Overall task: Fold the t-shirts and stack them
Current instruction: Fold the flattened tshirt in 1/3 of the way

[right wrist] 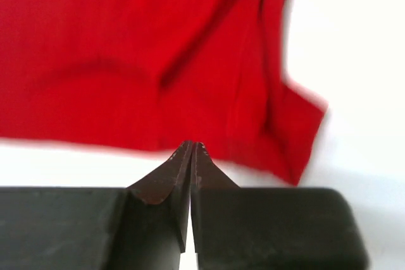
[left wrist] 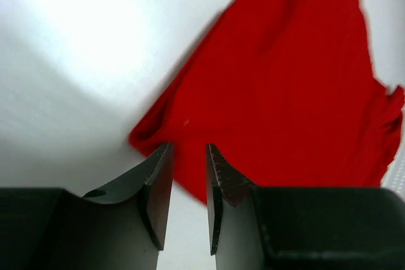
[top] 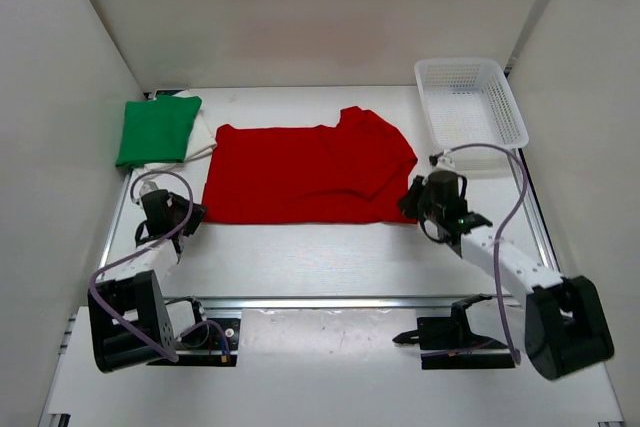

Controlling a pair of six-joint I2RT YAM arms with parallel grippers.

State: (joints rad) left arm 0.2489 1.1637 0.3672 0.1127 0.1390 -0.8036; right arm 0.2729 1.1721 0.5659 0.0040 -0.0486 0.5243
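Note:
The red t-shirt lies spread across the middle of the table, with a sleeve folded over at its right. At the far left, a folded green t-shirt rests on a white t-shirt that shows only at its edges. My left gripper sits just off the red shirt's near left corner. It is open with a narrow gap and nothing between the fingers. My right gripper is at the shirt's near right corner. It is shut, and I see no cloth pinched in it.
A white mesh basket stands at the back right, close behind the right arm. White walls close in the table on the left, right and back. A metal rail runs along the near edge by the arm bases.

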